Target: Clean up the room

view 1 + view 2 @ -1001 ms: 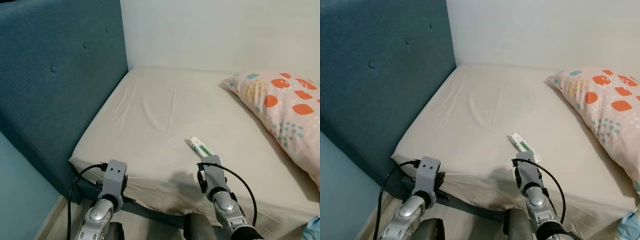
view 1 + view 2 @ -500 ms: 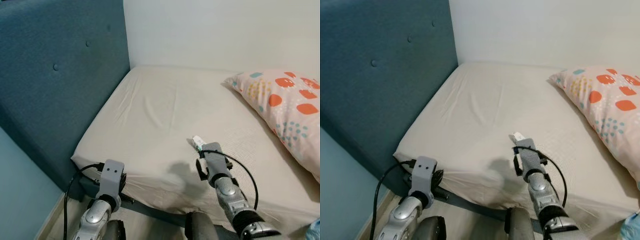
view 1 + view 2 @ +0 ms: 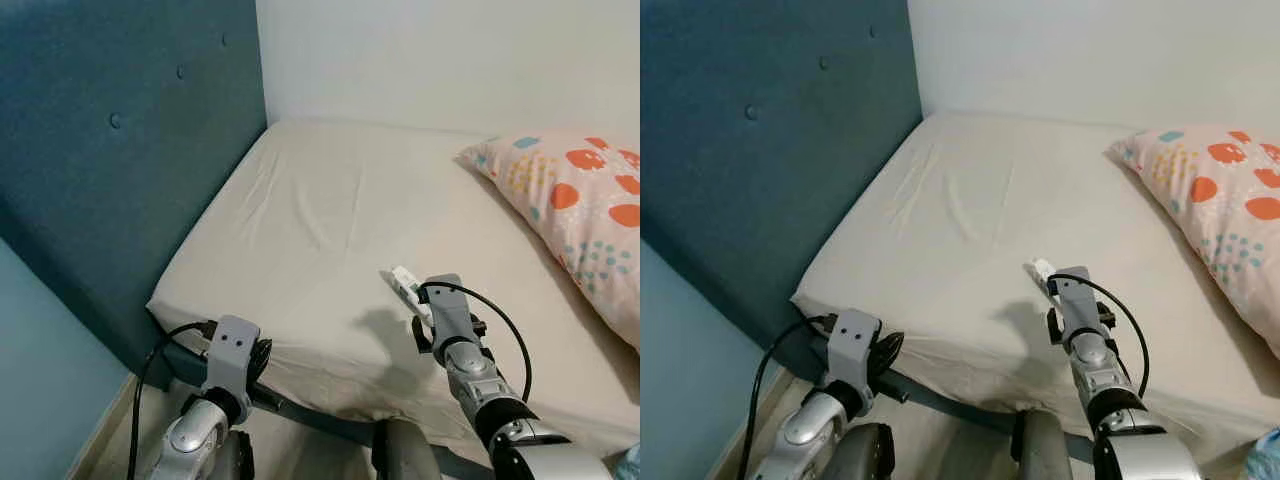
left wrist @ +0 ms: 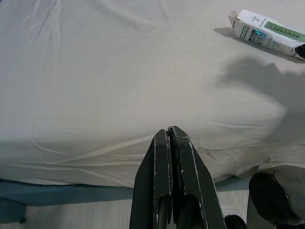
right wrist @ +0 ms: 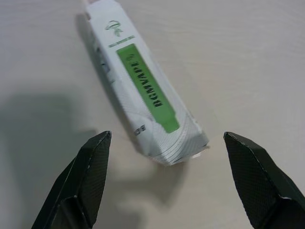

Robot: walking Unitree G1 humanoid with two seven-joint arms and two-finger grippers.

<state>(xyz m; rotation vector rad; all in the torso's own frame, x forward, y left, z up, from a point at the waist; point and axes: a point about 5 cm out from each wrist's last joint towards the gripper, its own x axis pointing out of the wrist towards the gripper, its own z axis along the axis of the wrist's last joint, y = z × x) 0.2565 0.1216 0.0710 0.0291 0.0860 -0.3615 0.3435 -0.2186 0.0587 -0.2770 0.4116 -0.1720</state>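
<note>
Right tool (image 5: 167, 179) spread wide over the white-green box (image 5: 143, 81), touching nothing.

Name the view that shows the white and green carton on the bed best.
The right wrist view: the long white cardboard carton with its green stripe lies whole between the open right tool. Left wrist view shows it at an edge; eye views, partly hidden.

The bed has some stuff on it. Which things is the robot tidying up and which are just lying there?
For the job:
- long white carton with a green stripe, lying flat on the sheet
- right gripper, fingers open above the carton's end

Just there:
- beige bed sheet
- pillow with orange and teal spots
- blue padded headboard
- left gripper, shut, idle at the bed's edge
</note>
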